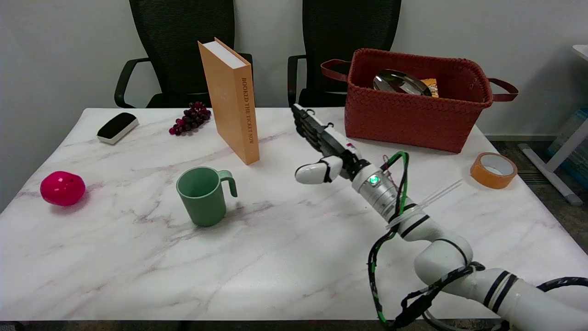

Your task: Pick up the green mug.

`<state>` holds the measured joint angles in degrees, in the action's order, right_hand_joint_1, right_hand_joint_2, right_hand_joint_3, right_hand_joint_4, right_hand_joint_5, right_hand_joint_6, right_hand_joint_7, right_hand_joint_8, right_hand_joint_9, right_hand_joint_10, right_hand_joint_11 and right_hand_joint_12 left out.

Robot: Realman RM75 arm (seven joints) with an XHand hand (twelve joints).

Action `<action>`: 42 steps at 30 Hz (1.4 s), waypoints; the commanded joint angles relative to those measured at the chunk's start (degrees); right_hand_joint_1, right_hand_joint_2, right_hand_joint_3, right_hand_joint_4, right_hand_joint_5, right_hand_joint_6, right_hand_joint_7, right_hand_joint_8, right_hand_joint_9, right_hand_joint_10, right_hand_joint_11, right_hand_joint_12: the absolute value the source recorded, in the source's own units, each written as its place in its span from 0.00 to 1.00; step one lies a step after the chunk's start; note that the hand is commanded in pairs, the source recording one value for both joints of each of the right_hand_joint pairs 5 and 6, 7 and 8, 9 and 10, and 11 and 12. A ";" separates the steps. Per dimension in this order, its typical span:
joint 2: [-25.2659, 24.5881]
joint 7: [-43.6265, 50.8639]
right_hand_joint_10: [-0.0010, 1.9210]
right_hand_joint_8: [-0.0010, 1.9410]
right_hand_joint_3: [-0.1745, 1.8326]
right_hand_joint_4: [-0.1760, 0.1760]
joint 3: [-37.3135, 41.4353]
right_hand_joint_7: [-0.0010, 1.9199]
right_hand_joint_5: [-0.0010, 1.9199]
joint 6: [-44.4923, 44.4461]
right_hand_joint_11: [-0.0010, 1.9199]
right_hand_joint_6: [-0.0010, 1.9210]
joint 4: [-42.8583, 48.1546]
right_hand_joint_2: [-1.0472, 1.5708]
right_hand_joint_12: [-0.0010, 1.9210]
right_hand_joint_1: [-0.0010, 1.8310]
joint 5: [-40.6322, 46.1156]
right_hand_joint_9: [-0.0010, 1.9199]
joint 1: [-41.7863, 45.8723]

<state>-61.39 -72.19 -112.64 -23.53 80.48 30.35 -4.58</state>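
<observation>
The right hand [321,145] hangs above the bench [285,257] with its fingers stretched apart and nothing in them, well to the right of the green mug [203,195]. The mug stands upright, handle turned toward the hand. Just behind it a tall book [229,101] stands on end; a wide sweep could likely knock it over, or a push on the handle could spin the mug away. The book's spine reads "BOOKED THE TICKET NOW".
</observation>
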 commanded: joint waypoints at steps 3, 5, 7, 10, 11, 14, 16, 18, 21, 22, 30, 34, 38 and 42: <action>-13.30 11.77 0.00 0.00 0.23 0.50 -2.21 0.00 0.00 7.55 0.03 0.00 1.93 0.34 0.03 0.45 -5.16 0.00 -0.08; -14.61 13.63 0.00 0.00 0.23 0.50 -2.45 0.00 0.00 7.63 0.03 0.00 1.71 0.34 0.03 0.45 -5.16 0.00 0.08; -15.49 14.30 0.00 0.00 0.23 0.50 -2.61 0.00 0.00 7.66 0.03 0.00 1.42 0.35 0.03 0.45 -5.16 0.00 0.11; -16.04 14.38 0.00 0.00 0.23 0.50 -3.60 0.00 0.00 7.87 0.03 0.00 1.05 0.35 0.03 0.45 -5.16 0.00 -0.38; -16.07 14.38 0.00 0.00 0.23 0.50 -3.93 0.00 0.00 8.26 0.03 0.00 1.05 0.35 0.03 0.45 -5.16 0.00 -0.63; -16.02 14.38 0.00 0.00 0.23 0.50 -4.72 0.00 0.00 8.62 0.03 0.00 0.43 0.35 0.03 0.45 -5.16 0.00 -1.77; -15.99 14.38 0.00 0.00 0.23 0.50 -5.36 0.00 0.00 8.62 0.02 0.00 -0.52 0.35 0.02 0.45 -5.16 0.00 -2.94; -16.07 14.26 0.00 0.00 0.23 0.50 -6.22 0.00 0.00 8.62 0.02 0.00 -1.86 0.35 0.02 0.45 -5.16 0.00 -4.82; -16.07 13.92 0.00 0.00 0.23 0.50 -7.75 0.00 0.00 8.22 0.02 0.00 -4.61 0.35 0.02 0.45 -5.16 0.00 -7.62; -16.12 13.90 0.00 0.00 0.23 0.50 -8.34 0.00 0.00 7.87 0.02 0.00 -5.85 0.35 0.02 0.45 -4.99 0.00 -8.88; -17.35 13.66 0.00 0.00 0.24 0.50 -10.58 0.00 0.00 4.65 0.03 0.00 -13.64 0.34 0.03 0.44 -5.16 0.00 -14.52; -18.07 13.66 0.00 0.00 0.25 0.50 -11.14 0.00 0.01 1.62 0.02 0.01 -18.03 0.32 0.02 0.44 -5.24 0.00 -16.44; -18.66 13.52 0.00 0.00 0.25 0.50 -11.75 0.00 0.01 0.09 0.02 0.01 -20.96 0.31 0.02 0.44 -5.59 0.00 -17.74; -19.45 11.08 0.00 0.00 0.24 0.50 -12.95 0.00 0.01 -0.53 0.02 0.01 -24.99 0.30 0.02 0.44 -5.79 0.00 -19.12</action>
<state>-77.87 -58.94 -121.55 -19.13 68.74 25.41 -16.32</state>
